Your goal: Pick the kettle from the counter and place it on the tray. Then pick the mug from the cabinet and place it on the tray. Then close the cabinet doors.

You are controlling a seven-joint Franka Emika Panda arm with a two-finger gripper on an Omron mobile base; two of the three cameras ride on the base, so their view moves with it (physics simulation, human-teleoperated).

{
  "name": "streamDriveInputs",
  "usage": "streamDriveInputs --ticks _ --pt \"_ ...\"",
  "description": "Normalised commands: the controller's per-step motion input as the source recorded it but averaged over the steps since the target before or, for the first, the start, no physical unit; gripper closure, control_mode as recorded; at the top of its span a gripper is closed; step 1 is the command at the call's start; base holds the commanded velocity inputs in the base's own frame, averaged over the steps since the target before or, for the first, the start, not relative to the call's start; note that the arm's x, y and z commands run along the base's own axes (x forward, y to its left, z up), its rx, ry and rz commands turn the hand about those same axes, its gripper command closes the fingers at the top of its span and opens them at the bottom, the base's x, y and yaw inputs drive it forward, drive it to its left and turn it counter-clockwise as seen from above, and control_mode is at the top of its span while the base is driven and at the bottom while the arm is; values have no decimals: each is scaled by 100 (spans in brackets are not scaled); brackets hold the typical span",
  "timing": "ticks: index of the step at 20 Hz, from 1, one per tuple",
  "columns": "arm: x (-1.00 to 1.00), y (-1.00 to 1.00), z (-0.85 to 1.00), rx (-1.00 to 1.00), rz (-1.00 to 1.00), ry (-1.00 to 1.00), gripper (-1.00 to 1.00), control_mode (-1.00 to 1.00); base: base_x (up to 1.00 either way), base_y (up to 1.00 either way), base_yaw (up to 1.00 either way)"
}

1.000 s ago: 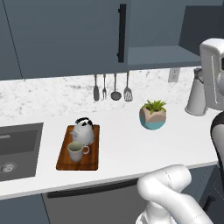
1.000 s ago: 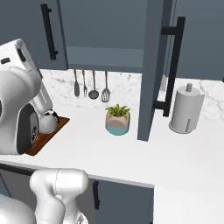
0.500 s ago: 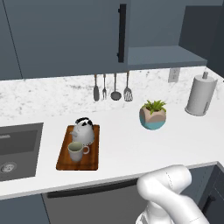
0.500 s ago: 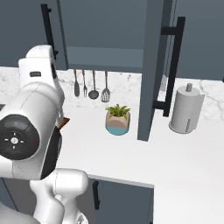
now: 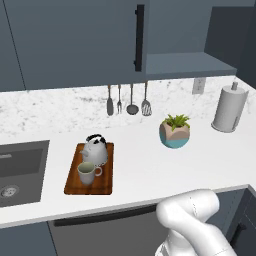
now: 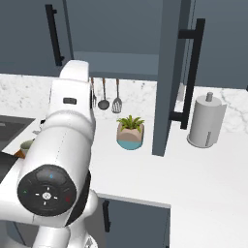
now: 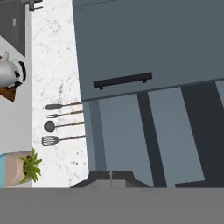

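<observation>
1. The small silver-grey domed metal kettle (image 5: 96, 149) and the pale beige ceramic mug (image 5: 87, 173) both stand on the flat reddish-brown wooden tray (image 5: 105, 181), mug just in front of kettle, so both carrying steps look finished.
2. The tray rests on the plain white counter (image 5: 145, 170), between the dark sink basin (image 5: 20, 170) and the teal-and-tan plant pot (image 5: 175, 136).
3. What remains is the doors: the right tall dark slate-blue cabinet door (image 6: 170, 77) stands swung out, edge-on, with the dark slate-blue cabinet's shelf (image 5: 182, 64) exposed.
4. The gripper (image 7: 110, 175) has its jaws together and empty, suited to pushing a panel rather than grasping. The hand view is rolled sideways, facing the left door (image 7: 144, 43) and its black bar handle (image 7: 122, 80).
</observation>
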Motion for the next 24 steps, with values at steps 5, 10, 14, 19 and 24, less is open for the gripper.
streamDriveInputs --ticks 5,10,14,19,24 --pt "-36 -69 -1 8 -7 0 100 -100 0 0 0" --pt "-46 -58 -10 1 -6 0 100 -100 0 0 0" --pt "-38 -51 -12 0 -5 0 100 -100 0 0 0" --pt "-38 -48 -14 0 0 0 100 -100 0 0 0" --pt "5 -29 -29 0 0 0 100 -100 0 0 0"
